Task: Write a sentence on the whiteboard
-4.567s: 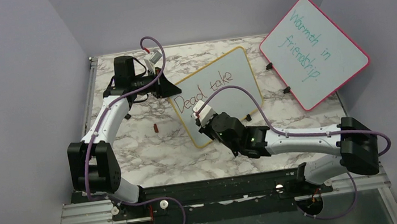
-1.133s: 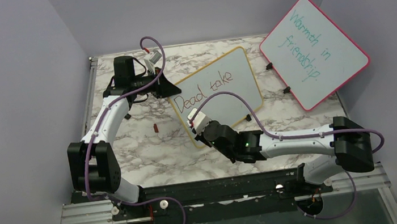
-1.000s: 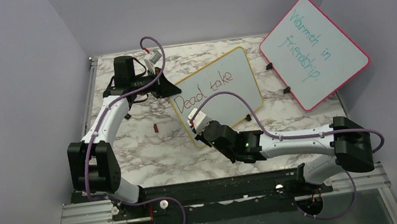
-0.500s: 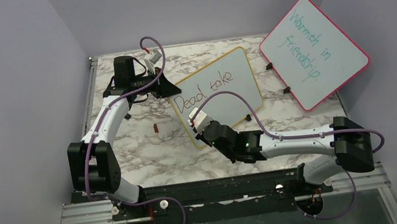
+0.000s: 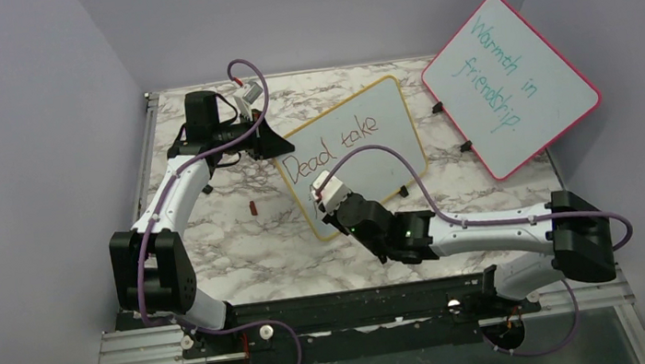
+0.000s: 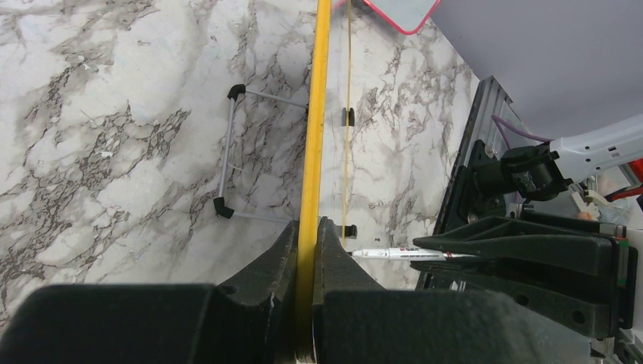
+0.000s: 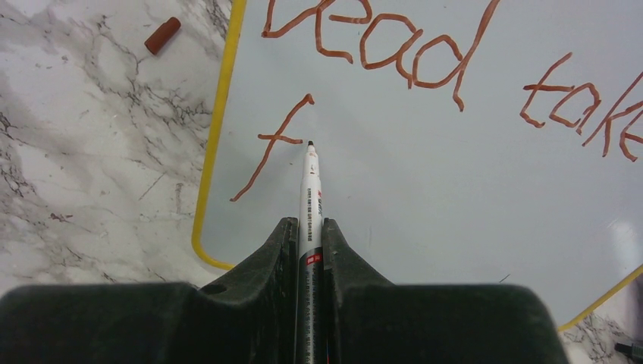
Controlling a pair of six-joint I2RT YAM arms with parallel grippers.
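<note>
Left gripper [image 6: 307,250] clamped on the yellow frame edge of the whiteboard [image 5: 386,123], frame running straight ahead from between the fingers, board propped upright on its clip feet. Small red cap [image 7: 162,35] lying on the marble table [image 5: 242,238], up and left of the right fingers. Right gripper [image 7: 307,250] clenched on a marker [image 7: 310,197], tip just beyond the crossbar of an "f". Of the sentence [image 7: 425,61], "Dead take" written above; second line barely begun, remainder of "flight" left.
</note>
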